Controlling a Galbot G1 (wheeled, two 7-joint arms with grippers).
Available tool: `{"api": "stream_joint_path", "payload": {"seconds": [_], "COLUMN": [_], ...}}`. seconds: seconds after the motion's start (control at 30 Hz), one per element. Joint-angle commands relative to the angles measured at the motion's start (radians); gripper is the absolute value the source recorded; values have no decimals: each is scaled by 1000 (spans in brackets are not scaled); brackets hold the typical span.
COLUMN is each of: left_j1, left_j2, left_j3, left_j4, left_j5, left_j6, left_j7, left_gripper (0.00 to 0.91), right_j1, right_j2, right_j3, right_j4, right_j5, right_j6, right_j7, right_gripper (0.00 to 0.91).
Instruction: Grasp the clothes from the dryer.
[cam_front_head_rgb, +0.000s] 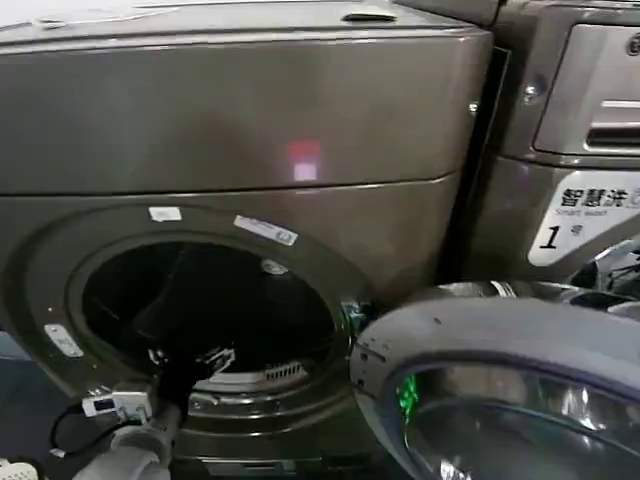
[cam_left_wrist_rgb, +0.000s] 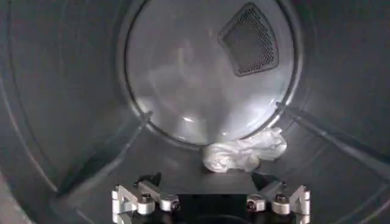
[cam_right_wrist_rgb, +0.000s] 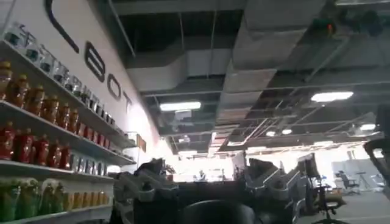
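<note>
One clothes (cam_left_wrist_rgb: 245, 152) bundle lies just beyond the open left claw (cam_left_wrist_rgb: 210, 201).

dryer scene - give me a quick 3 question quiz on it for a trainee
1. True or false: the left gripper has already closed on the clothes.
2. Where do the clothes lie? A) on the open door B) on the drum floor by the back wall C) on top of the dryer
3. Fill in: the left arm reaches in through the round ____.

Key:
1. False; the gripper is open, short of the bundle.
2. B
3. Porthole; the door hangs open.
</note>
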Motion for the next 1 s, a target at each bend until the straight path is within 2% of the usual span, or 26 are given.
{"api": "stream_joint_path", "payload": {"seconds": [0.03, 1.0], "left_j1": [3, 7], "left_j2": [0, -3], "left_j3": [0, 2], "left_j4": [-2, -5], "left_j5": [-1, -4], "left_j6": [49, 49], "left_j7": [0, 0], "left_gripper": [907, 907], "right_j1": [-1, 1], "right_j2": [0, 3], "right_j3": [0, -6], "right_j4": [1, 0], "right_j5": [0, -1], "right_j6": [-1, -2], "right_j7": [0, -7], "right_gripper": [907, 907]}}
